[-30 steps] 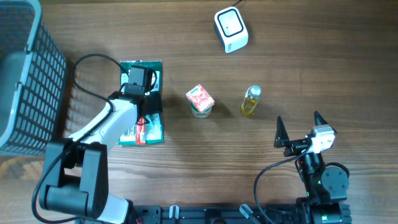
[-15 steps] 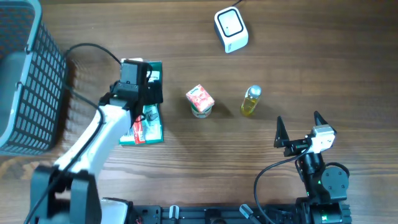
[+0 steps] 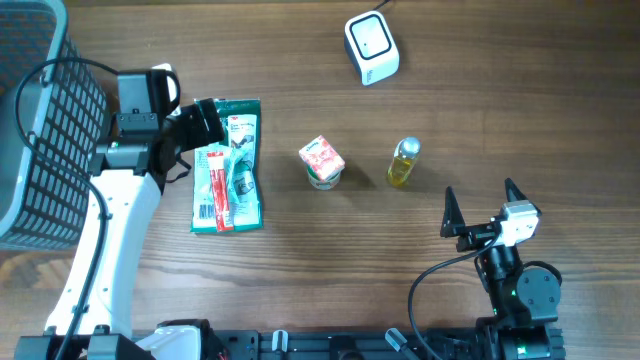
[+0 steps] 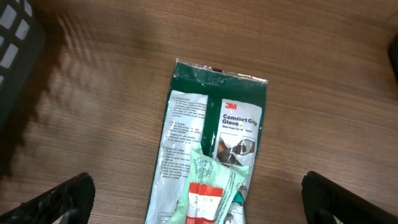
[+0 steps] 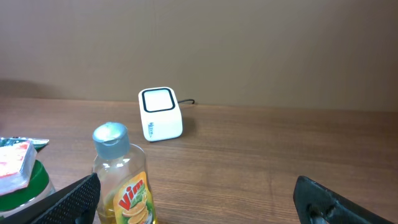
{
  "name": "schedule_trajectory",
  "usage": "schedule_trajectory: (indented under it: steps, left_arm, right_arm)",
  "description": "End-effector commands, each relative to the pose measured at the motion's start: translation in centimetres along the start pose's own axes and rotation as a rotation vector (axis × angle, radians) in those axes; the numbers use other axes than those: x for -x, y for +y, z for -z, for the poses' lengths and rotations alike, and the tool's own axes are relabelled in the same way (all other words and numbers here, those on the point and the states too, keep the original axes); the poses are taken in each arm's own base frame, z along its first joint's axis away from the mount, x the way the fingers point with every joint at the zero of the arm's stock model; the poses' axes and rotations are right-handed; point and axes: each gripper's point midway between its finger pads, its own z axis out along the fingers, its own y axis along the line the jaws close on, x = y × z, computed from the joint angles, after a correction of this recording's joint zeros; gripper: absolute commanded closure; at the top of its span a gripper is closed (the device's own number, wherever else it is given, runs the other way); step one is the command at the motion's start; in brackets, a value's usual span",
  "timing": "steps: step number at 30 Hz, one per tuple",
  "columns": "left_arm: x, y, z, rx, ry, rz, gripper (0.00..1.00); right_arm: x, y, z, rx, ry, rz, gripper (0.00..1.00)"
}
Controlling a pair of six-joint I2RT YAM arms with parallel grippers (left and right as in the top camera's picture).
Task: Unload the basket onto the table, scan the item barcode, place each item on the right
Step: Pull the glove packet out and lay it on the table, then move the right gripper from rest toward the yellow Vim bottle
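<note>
**Both claws spread wide, glove pack lying flat on the table**

The left gripper [image 3: 190, 143] stands over the far left corner of the green glove pack [image 3: 245, 160], its jaws well apart and clamped on nothing. In the left wrist view both fingertips sit at the outer edges of the picture, with the pack between them below. The pack lies flat on the wooden table [image 3: 500, 100], left of centre, just right of the grey mesh basket [image 3: 40, 130]. A red and white packet [image 3: 215, 185] rests on top of it, along its left side.

The white scanner [image 3: 371, 45] sits at the far side, right of centre and well apart from the pack. Between them, nearer mid-table, stand a small red and white carton [image 3: 321, 158] on a green-topped pot and, to its right, a yellow Vim bottle [image 3: 402, 163] with a grey cap.

The right gripper [image 3: 479, 195] waits at the near right, jaws also wide apart and empty, pointing towards the bottle and scanner
</note>
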Motion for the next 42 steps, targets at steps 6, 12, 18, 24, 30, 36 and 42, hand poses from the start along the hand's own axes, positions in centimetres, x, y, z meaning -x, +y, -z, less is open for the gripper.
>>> schedule_trajectory:
  steps: [6,12,18,24,30,36,42]
  left_arm:
    - [0.53,-0.46,0.58,-0.04,-0.013,0.003,0.0]
    - [0.53,-0.46,0.58,-0.04,-0.013,0.003,0.0]
    - [0.53,-0.46,0.58,-0.04,-0.013,0.003,0.0]
    - [0.53,-0.46,0.58,-0.04,-0.013,0.003,0.0]
    - [0.53,-0.46,0.58,-0.04,-0.013,0.003,0.0]
    - [0.53,-0.46,0.58,-0.04,-0.013,0.003,0.0]
    - [0.53,-0.46,0.58,-0.04,-0.013,0.003,0.0]
  right_arm:
    - [0.04,-0.23,0.0,-0.013,-0.002,0.012,0.0]
    - [0.04,-0.23,0.0,-0.013,-0.002,0.012,0.0]
    - [0.04,-0.23,0.0,-0.013,-0.002,0.012,0.0]
    - [0.04,-0.23,0.0,-0.013,-0.002,0.012,0.0]
    - [0.03,-0.47,0.01,-0.027,-0.002,0.031,0.0]
    - [-0.14,-0.15,-0.04,-0.009,0.005,-0.164,0.0]
    - [-0.08,0.26,0.27,0.007,0.051,-0.254,0.0]
